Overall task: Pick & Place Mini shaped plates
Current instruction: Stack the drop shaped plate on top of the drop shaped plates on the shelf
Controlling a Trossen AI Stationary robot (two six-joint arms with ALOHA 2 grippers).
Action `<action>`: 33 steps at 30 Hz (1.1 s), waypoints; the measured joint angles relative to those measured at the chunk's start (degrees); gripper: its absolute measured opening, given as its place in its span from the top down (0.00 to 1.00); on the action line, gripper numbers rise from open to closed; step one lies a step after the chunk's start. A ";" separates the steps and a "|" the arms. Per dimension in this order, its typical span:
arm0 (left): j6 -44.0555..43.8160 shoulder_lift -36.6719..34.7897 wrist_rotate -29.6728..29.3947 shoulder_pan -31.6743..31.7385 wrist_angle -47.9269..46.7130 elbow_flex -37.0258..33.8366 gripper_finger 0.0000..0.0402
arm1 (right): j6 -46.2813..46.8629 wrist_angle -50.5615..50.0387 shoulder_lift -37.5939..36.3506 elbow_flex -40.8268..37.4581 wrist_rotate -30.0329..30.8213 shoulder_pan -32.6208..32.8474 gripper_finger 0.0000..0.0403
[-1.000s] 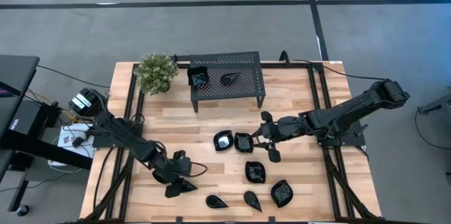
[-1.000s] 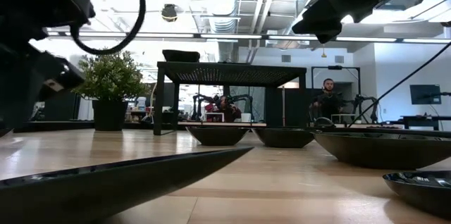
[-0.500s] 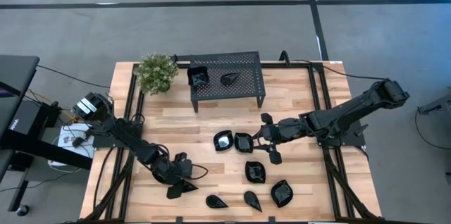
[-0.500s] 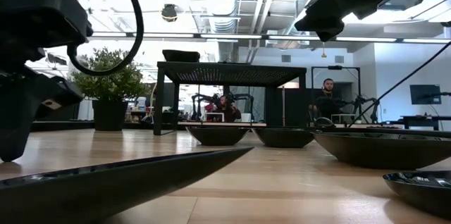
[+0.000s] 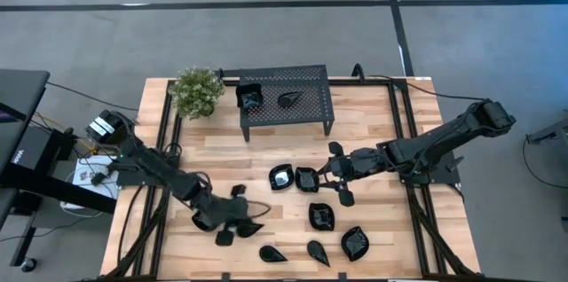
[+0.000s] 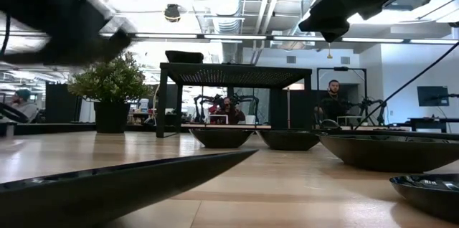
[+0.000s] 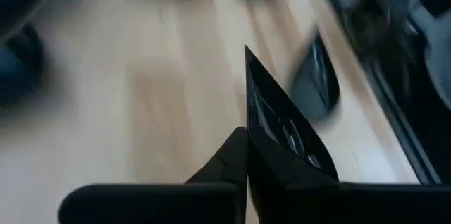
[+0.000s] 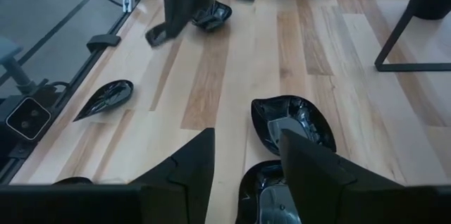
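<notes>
The left gripper [image 5: 238, 226] is clenched on the rim of a leaf-shaped mini plate [image 7: 282, 125], which sticks out tilted from between its jaws near the table's front edge. The right gripper [image 5: 330, 168] hangs spread, empty, just above two roundish plates [image 5: 295, 177] mid-table

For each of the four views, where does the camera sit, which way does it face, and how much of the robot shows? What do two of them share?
High: above the table, looking straight down; both arms, left gripper, right gripper.
Low: at tabletop height, looking level toward the stand and the room; arms blurred overhead.
Left wrist: on the left arm, facing the tabletop; shut fingers pinching a plate.
Right wrist: on the right arm, facing the left gripper; open fingers.
Shared: high and right wrist views both show the teardrop plate.
</notes>
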 joint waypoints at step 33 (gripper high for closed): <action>44.66 4.77 25.89 62.39 -1.50 26.47 0.98 | -3.93 -0.46 0.00 0.05 -0.03 -2.49 0.62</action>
